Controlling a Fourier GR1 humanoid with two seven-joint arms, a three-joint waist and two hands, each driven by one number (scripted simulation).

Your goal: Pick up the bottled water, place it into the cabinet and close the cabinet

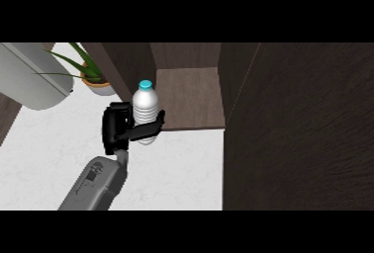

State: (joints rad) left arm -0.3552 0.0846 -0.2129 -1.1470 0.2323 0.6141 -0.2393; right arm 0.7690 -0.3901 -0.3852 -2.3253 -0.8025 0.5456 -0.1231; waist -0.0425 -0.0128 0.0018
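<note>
Your left hand [120,129] is curled round the bottled water [146,111], fingers and thumb wrapped about its lower body; the bottle stands upright in the grasp, blue cap [146,84] uppermost and clear above the hand. The right hand does not show in the head view. The bottle sits at the front lip of the cabinet shelf [191,99], which lies just beyond and to the right of the hand; whether the bottle's base is over the shelf edge or short of it cannot be told from this angle. The cabinet door [300,128] stands open, a large dark panel well to the right of the hand. A potted plant [93,76] is just beyond the hand to its left, and a pale grey rounded object [33,74] lies further left on the white worktop [175,173]. Handling judgement: a filled plastic bottle is moderately heavy for its size, smooth and rather slippery, with thin ribbed walls that give under squeeze; tall and narrow, so it tips easily when set down. The ribbed mid-to-lower body, where you hold it now, looks the right place, keeping the weight low in the hand. Next, judged: carry it further right and forward onto the shelf, set it flat, then release. Mind the plant leaves and the shelf lip.
</note>
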